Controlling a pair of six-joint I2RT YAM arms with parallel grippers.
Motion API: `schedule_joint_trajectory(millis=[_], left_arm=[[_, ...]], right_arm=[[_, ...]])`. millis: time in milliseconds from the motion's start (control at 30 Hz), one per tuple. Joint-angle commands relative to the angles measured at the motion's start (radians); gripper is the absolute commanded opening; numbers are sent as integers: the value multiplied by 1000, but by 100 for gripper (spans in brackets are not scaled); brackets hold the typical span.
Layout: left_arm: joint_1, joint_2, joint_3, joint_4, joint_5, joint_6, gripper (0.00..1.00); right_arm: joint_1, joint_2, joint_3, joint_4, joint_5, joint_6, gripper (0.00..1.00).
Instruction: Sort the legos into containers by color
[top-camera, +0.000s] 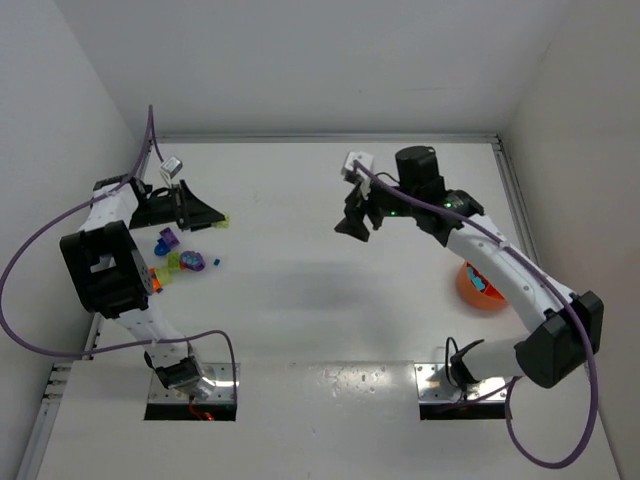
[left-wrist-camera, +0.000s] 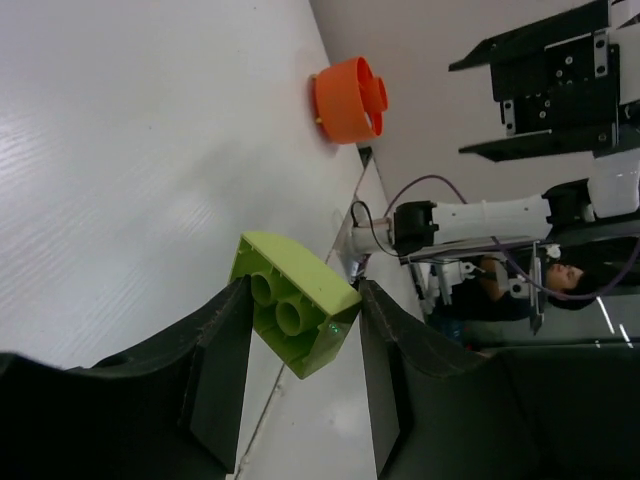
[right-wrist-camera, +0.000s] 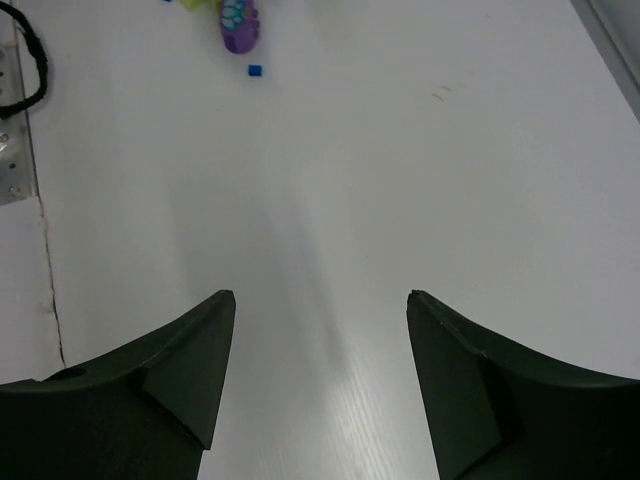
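My left gripper (top-camera: 208, 216) is at the far left of the table, shut on a yellow-green lego (top-camera: 225, 222). The left wrist view shows that lego (left-wrist-camera: 295, 300) wedged tilted between the two black fingers (left-wrist-camera: 225, 350), studs facing the camera. More legos lie just below it: a purple one (top-camera: 168, 238), a yellow-green one (top-camera: 172, 262), a purple-blue one (top-camera: 194, 262), a tiny blue one (top-camera: 216, 263) and an orange one (top-camera: 155, 275). The orange bowl of containers (top-camera: 478, 288) sits at the right, partly behind the right arm. My right gripper (top-camera: 352, 226) hovers mid-table, open and empty (right-wrist-camera: 320, 296).
White walls close in the table on the left, back and right. The arm bases' metal plates (top-camera: 190, 385) stand at the near edge. The right wrist view shows bare white table ahead, with the purple-blue lego (right-wrist-camera: 240, 25) and tiny blue lego (right-wrist-camera: 255, 70) at the far end.
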Motion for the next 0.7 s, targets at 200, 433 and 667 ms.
schedule_joint_trajectory(millis=[200, 433, 667], left_arm=[[19, -47, -117, 222, 205, -262, 5], [16, -134, -160, 256, 205, -337, 5], [-30, -192, -202, 308, 205, -433, 11]], right_arm=[[239, 153, 41, 335, 23, 53, 70], [294, 164, -215, 858, -123, 158, 73], [343, 264, -215, 1079, -103, 234, 73]])
